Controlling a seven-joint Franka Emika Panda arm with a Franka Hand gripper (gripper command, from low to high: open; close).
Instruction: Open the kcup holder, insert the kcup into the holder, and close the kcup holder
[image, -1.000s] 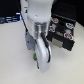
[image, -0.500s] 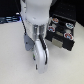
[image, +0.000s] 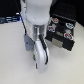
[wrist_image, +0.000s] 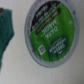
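The kcup (wrist_image: 50, 32) fills the wrist view from close up: a white pod with a round green lid and white lettering, lying on the white table. The exterior view shows only a small green bit of it, because the white arm stands in front. My gripper (image: 40, 64) hangs low over the table in the middle of that view, its fingers hidden by the wrist, so I cannot tell how they stand. The kcup holder (image: 64, 41), a black box, sits at the exterior view's right, close beside the arm. Several pods (image: 59, 22) show in its round slots.
A teal shape (wrist_image: 6, 30) lies at the edge of the wrist view, apart from the kcup. White table (image: 12, 60) stretches over the exterior view's left. A dark band (image: 10, 20) runs along the back.
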